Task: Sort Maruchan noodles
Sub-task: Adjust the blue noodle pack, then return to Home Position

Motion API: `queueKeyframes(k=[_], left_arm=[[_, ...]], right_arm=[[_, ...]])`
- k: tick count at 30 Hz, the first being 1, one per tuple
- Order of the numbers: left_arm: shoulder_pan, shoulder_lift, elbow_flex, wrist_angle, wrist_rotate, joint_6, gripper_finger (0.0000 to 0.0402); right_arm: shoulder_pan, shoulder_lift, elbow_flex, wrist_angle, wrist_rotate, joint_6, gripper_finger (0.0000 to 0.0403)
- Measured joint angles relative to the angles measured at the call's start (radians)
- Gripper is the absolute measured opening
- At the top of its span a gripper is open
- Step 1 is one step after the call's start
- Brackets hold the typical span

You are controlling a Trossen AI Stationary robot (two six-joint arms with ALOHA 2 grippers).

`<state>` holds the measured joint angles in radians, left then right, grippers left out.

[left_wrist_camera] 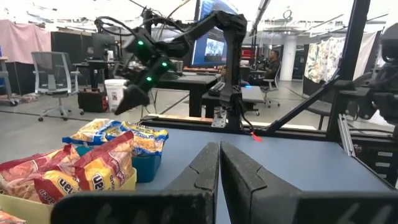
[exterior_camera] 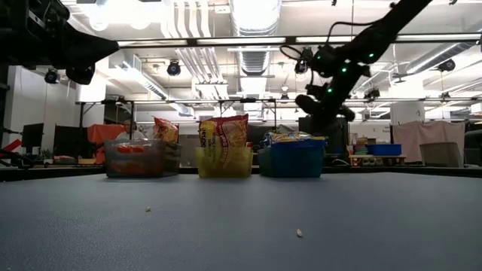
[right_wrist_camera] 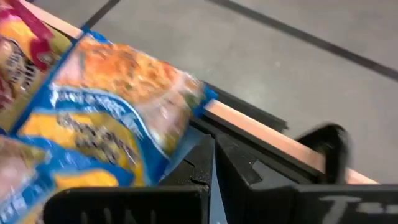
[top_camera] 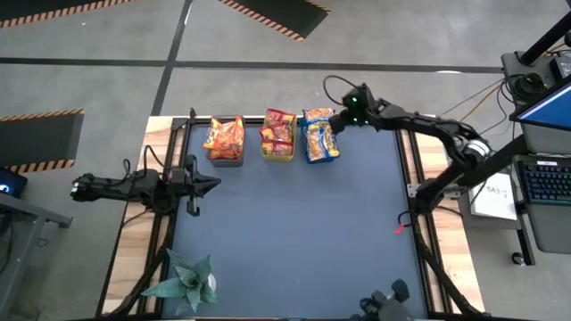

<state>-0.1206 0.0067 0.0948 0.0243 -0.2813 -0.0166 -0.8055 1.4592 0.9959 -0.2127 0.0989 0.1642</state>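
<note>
Noodle packets all in their bins along the far edge of the table

Three bins sit in a row: grey bin (top_camera: 224, 157) with orange packets (top_camera: 224, 135), yellow bin (top_camera: 277, 153) with red packets (top_camera: 278, 130), blue bin (top_camera: 320, 152) with blue-and-yellow packets (top_camera: 319, 134). The right gripper (top_camera: 340, 119) hangs just beside the blue bin, empty. The left gripper (top_camera: 212, 184) sits at the table's left side, well apart from the bins. A green plant (top_camera: 186, 280) is at the near left corner.

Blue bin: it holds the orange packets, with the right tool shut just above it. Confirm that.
Not right. The blue bin holds the blue-and-yellow packets, as the high view shows; the orange packets sit in the grey bin. The right tool is indeed shut just above it.
</note>
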Motion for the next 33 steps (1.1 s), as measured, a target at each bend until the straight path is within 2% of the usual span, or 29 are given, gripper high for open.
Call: queueKeyframes(k=[6,12,22,26,29,33], left_arm=[[0.000,0.001,0.000,-0.011,0.000,-0.011,0.0000],[0.000,0.002,0.000,-0.015,0.000,-0.027,0.0000],[0.000,0.002,-0.001,-0.017,0.000,-0.028,0.0000],[0.000,0.002,-0.001,-0.017,0.000,-0.033,0.0000],[0.000,0.002,-0.001,-0.018,0.000,-0.043,0.0000],[0.000,-0.006,-0.001,-0.061,0.000,-0.039,0.0000]], right_arm=[[-0.005,0.133,0.111,-0.044,-0.060,-0.007,0.0008],[0.013,0.174,0.164,-0.081,-0.085,-0.008,0.0008],[0.041,0.133,0.157,-0.099,-0.130,0.011,0.0008],[0.048,0.133,0.157,-0.099,-0.110,0.008,0.0008],[0.046,0.130,0.157,-0.108,-0.047,-0.015,0.0008],[0.051,0.058,0.132,-0.122,-0.028,-0.044,0.0008]])
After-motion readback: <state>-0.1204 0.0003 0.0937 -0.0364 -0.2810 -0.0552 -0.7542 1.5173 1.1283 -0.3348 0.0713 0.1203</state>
